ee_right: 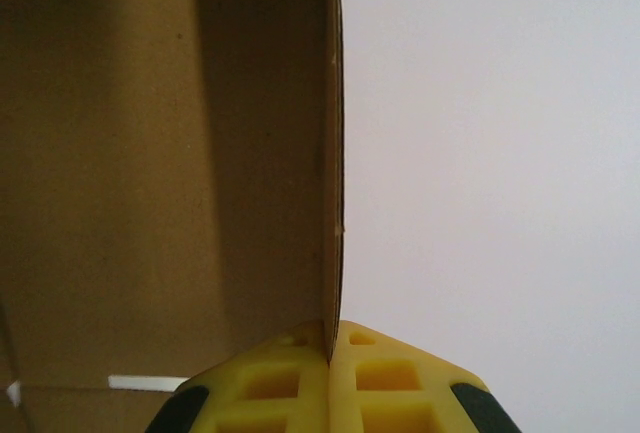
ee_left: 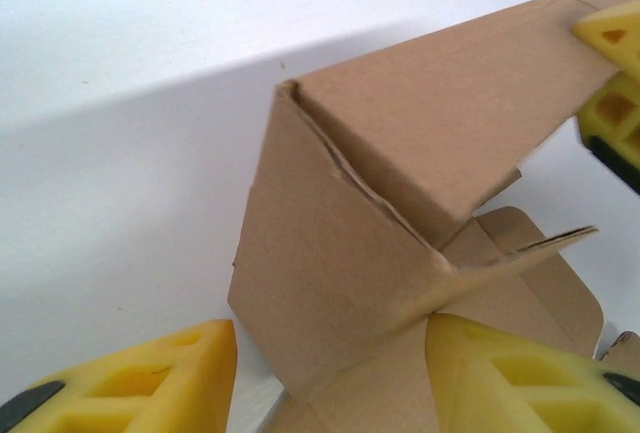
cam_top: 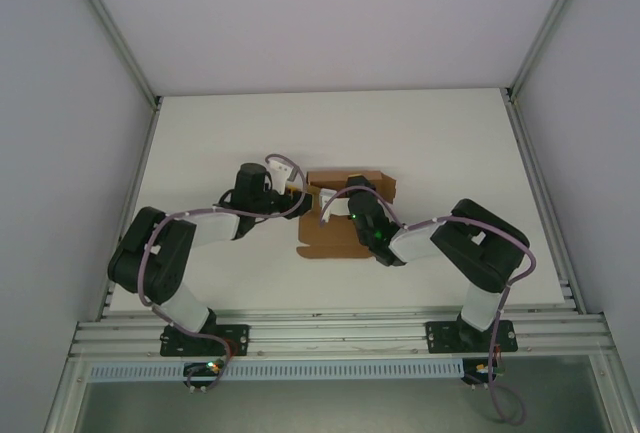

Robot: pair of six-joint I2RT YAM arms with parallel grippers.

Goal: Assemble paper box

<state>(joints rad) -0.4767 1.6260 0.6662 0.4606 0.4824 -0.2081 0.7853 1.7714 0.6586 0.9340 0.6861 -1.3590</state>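
The right gripper [ee_right: 332, 338] is clenched on the thin edge of a raised panel of the plain brown corrugated cardboard box [cam_top: 322, 241], which sits in the middle of the white worktop [cam_top: 400, 133] between both arms. The left gripper [ee_left: 332, 333] straddles a folded corner, jaws parted.

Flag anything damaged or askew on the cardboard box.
The paper box has a ragged, slightly split crease where two raised panels meet, seen from the left wrist. Otherwise it is just half-folded; nothing else stands out.
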